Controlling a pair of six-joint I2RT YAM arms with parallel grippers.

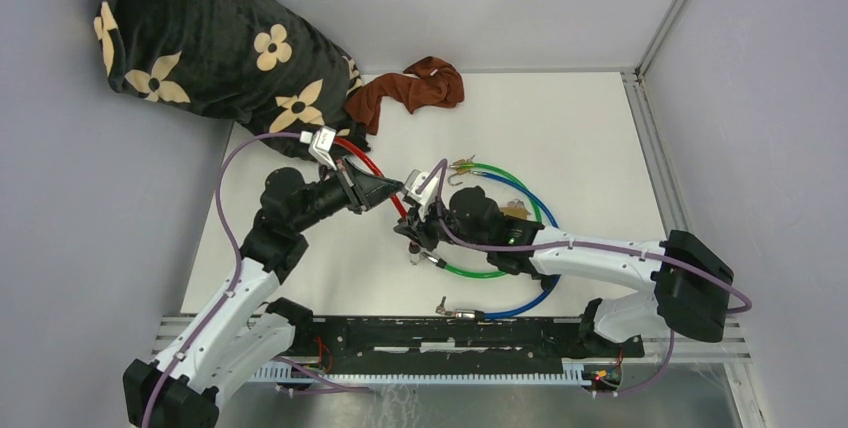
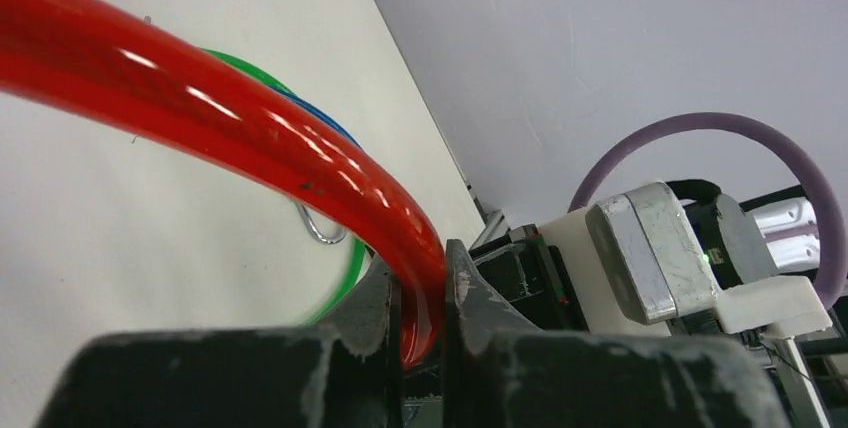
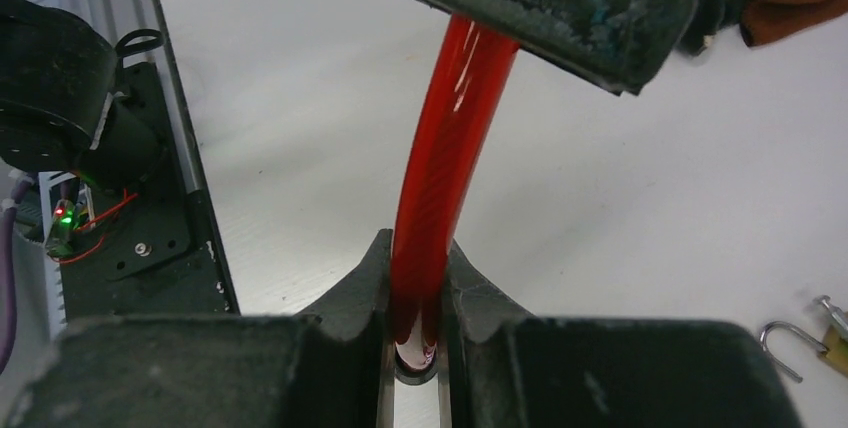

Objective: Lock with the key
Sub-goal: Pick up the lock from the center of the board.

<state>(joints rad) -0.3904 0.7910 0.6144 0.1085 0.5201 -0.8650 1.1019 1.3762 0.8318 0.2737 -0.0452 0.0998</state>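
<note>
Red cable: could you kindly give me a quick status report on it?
Left hand shut on red cable. Right hand shut on it too. Green cable and blue cable coiled close by.

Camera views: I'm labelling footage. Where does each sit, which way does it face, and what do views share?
Top external: above and behind the bases, looking down on the white table; both arms show.
Left wrist: on the left arm, looking along the left claw, shut on the glossy red plastic-coated cable.
Right wrist: on the right arm, looking along the right claw, shut on that cable.
Shared: all three show the cable.
</note>
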